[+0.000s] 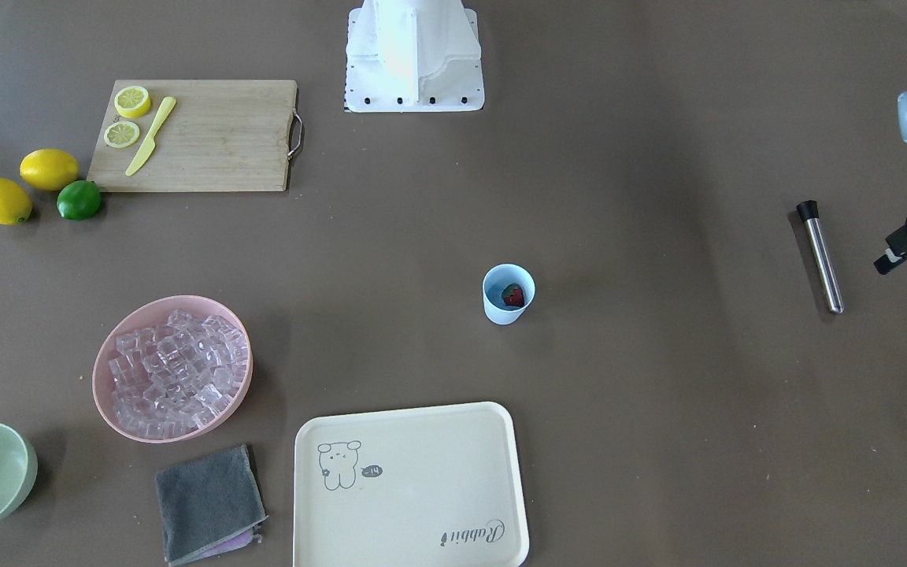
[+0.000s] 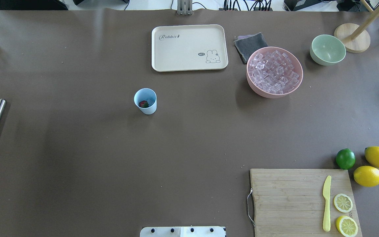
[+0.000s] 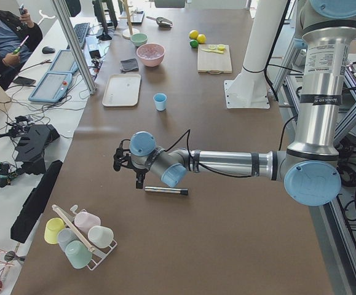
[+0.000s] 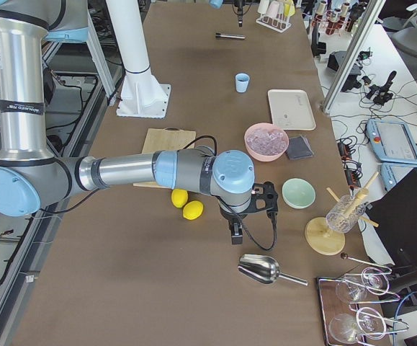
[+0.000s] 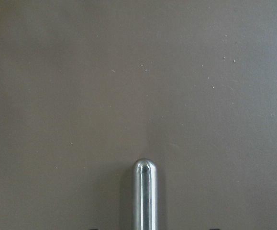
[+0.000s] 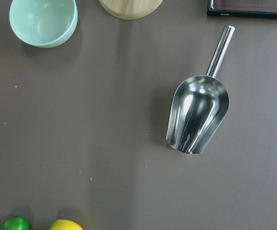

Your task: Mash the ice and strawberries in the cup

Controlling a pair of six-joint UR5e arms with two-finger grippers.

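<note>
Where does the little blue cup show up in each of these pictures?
Front-facing: cup just right of centre, above the cream tray.
Overhead: cup left of centre, below the tray.
Exterior left: cup upper middle, right of the tray.
Exterior right: cup top middle, left of the tray.
Left wrist: not in it.
Right wrist: not in it.
Shared landmark: the tray.

"Rabbit" in script on the cream tray (image 2: 183, 54), speech bubble unreadable
</note>
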